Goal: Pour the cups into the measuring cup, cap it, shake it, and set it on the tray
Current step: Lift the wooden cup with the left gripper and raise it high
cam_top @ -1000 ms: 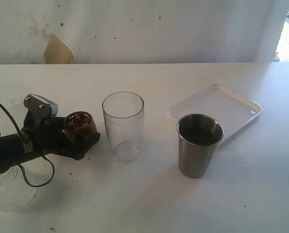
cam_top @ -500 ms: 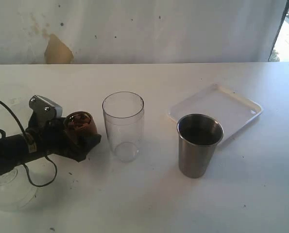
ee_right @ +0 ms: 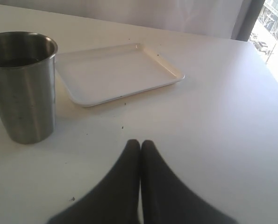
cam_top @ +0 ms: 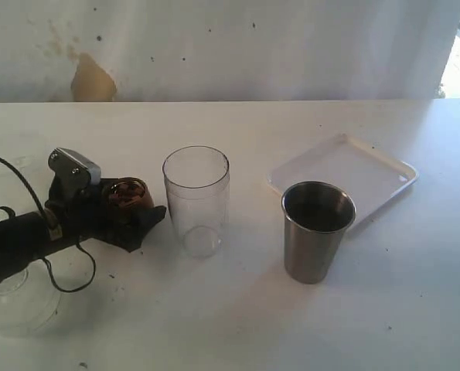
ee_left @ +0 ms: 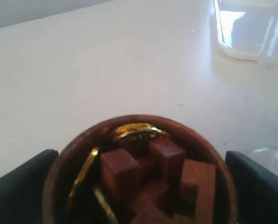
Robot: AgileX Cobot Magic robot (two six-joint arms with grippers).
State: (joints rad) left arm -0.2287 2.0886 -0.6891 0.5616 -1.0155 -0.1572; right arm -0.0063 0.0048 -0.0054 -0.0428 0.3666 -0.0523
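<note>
A white table (cam_top: pixel 237 325) speckled with small dark crumbs runs back to a pale wall (cam_top: pixel 291 46) carrying a tan stain (cam_top: pixel 90 81). Taking the clear measuring cup (cam_top: pixel 196 201) as the marker: it stands upright near the middle of the table, mouth open.

Far to its left and nearer to me sits the frosted translucent plastic cup (cam_top: pixel 13 301), partly hidden under the left arm (cam_top: pixel 21 236) and its trailing cable. Just left of the measuring cup, the left gripper (cam_top: pixel 127 205) has its black fingers (ee_left: pixel 17 189) pressed against either side of the small brown wooden cup (cam_top: pixel 127 193). The wooden cup stands roughly upright close beside the measuring cup, and I cannot tell if the two touch. The wrist view shows brown blocks (ee_left: pixel 153 172) and gold-coloured rings (ee_left: pixel 134 133) inside it.

Right of the measuring cup and a little nearer stands the steel tumbler (cam_top: pixel 317 230). Behind the tumbler, further right of the measuring cup, the white square tray (cam_top: pixel 342 174) lies flat.

The right gripper (ee_right: pixel 140 145) shows only in its own wrist view, fingertips pressed together and gripping nothing, with tumbler and tray beyond it.
</note>
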